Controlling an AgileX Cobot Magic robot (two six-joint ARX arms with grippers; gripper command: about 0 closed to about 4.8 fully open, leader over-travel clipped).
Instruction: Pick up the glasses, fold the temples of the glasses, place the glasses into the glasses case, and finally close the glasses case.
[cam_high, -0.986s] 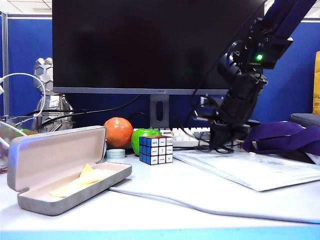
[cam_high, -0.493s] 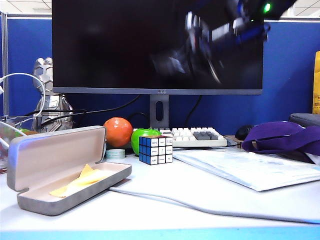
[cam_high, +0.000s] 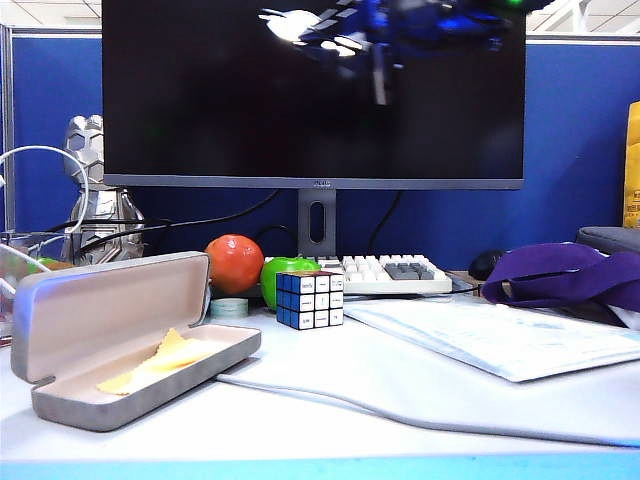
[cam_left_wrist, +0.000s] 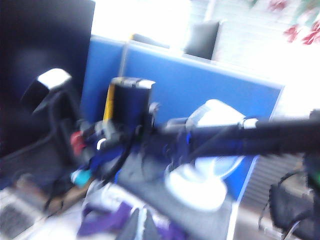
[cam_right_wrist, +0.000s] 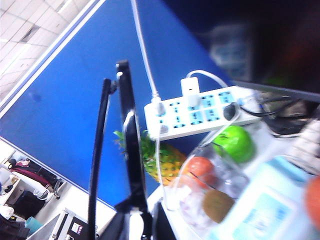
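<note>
A white table (cam_high: 420, 395) is standing before a blue partition and a big dark monitor (cam_high: 310, 90), cluttered with a keyboard, fruit and a puzzle cube (cam_high: 310, 299). Near its front left corner the glasses case (cam_high: 130, 335) is lying open, lid tipped back, yellow cloth (cam_high: 160, 362) inside. I am holding my right pincer (cam_right_wrist: 145, 220) high in the air, seen from outside only as a blur in front of the top of the monitor, and its jaws are clamped on the glasses (cam_right_wrist: 131, 150) near the frame's end by a hinge. One of the temples (cam_right_wrist: 97, 155) is standing out straight, not yet folded. My left pincer is together in its own blurred view, with nothing between its jaws. I am judging the glasses to be very light, thin and slightly springy, with lenses that smudge and slim arms that bend easily, so I would be gripping the rim or hinge block rather than the lens, and pushing each temple gently near its hinge.
</note>
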